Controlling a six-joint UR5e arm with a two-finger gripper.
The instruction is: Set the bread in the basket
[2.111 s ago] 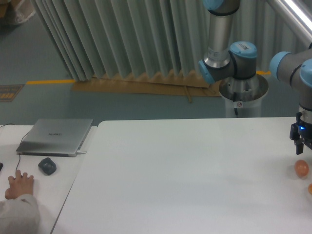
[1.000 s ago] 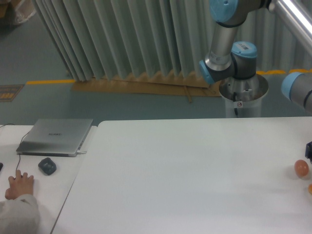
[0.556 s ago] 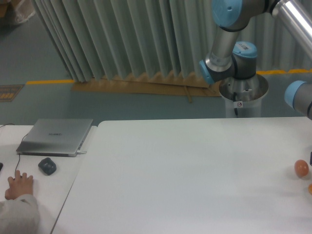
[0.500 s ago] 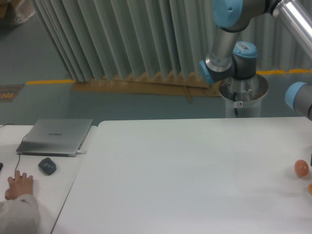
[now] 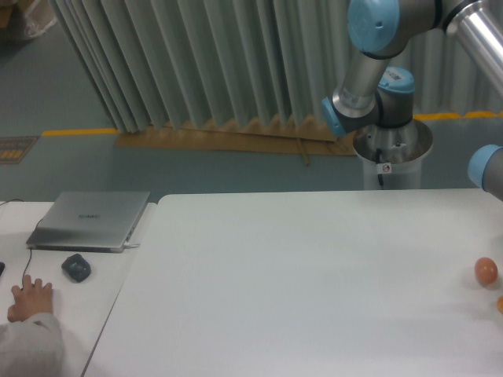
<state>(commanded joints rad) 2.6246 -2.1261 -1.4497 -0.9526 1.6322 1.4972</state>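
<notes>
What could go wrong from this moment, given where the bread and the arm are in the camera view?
1. The bread sits at the right frame edge, only a sliver showing, and the gripper is out of view, so any grasp may go unseen.
2. The egg-shaped ball lies close beside it and looks similar in colour; it could be knocked or picked by mistake.
3. No basket shows in this view, so placement may be impossible to check.
</notes>
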